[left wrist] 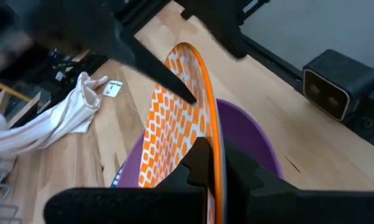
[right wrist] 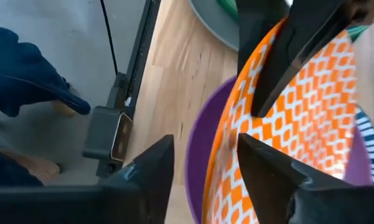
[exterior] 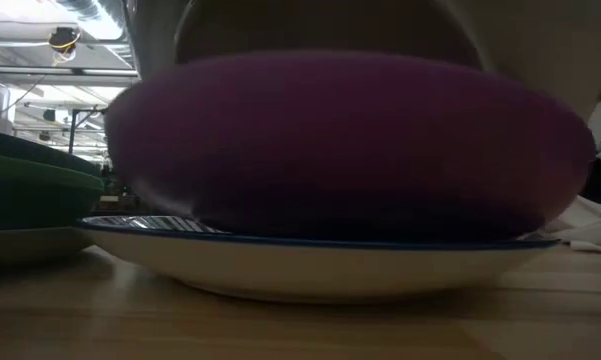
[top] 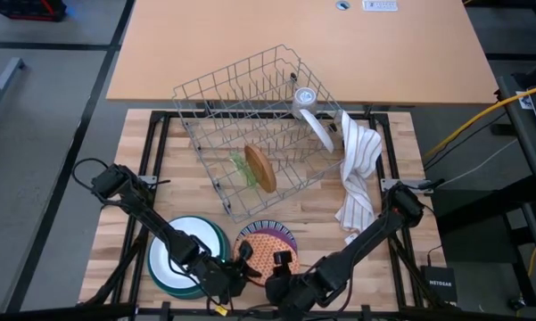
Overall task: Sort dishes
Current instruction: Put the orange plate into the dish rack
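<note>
1. My table [top: 160, 192] is pale butcher-block wood in a black frame; beyond it stands a larger tan tabletop [top: 294, 45], on grey floor.
2. A grey wire rack [top: 250, 116] sits tilted mid-table, holding a brown plate [top: 260, 168], a clear green one [top: 241, 167] and a white one [top: 317, 127]; a white striped cloth [top: 357, 174] lies beside it.
3. My left gripper [left wrist: 213, 167] is pressed together on the rim of the orange-patterned plate [left wrist: 174, 124], which is held tilted over the purple bowl [exterior: 350, 140].
4. My right gripper [right wrist: 202, 155] straddles that same rim, fingers spread and not clamping.
5. The purple bowl rests in a blue-rimmed white plate [exterior: 310, 265]; stacked green and white plates [top: 185, 254] lie just beside.
6. A black box [top: 441, 283] at the table corner reads NETGEAR; a small tag [left wrist: 114, 89] on the cloth is unreadable.
</note>
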Robot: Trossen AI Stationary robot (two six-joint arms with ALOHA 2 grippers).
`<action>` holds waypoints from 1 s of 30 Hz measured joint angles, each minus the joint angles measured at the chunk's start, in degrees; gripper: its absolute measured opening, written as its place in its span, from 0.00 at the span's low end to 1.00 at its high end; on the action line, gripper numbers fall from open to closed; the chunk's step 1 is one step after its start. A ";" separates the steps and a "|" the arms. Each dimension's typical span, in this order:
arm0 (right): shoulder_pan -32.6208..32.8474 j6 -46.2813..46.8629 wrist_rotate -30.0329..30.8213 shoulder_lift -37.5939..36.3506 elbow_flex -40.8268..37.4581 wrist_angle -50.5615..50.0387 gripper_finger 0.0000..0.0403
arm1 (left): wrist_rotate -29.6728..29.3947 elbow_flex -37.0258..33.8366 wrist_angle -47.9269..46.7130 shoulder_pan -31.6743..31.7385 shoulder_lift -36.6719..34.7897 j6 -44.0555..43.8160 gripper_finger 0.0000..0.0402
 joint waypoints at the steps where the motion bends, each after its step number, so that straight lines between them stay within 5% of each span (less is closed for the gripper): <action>1: 0.00 -0.11 0.08 0.00 1.12 -1.06 0.46 | -0.70 0.00 0.02 -0.17 -0.20 -0.96 0.02; 6: 0.17 -2.52 1.64 0.00 9.05 -11.01 0.47 | -3.09 -0.07 1.07 -0.30 -1.89 -6.00 0.01; 13: 1.04 -4.29 13.82 -0.15 21.33 -26.06 0.47 | -6.56 1.30 1.02 -0.27 -4.83 -12.93 0.01; 18: 2.35 -4.37 20.50 -0.28 28.75 -35.39 0.47 | -6.75 7.71 0.86 0.55 -5.04 -9.98 0.01; 30: 8.42 -1.62 32.91 -5.97 28.01 -47.82 0.47 | -4.86 21.82 -5.56 7.26 -5.37 -12.90 0.01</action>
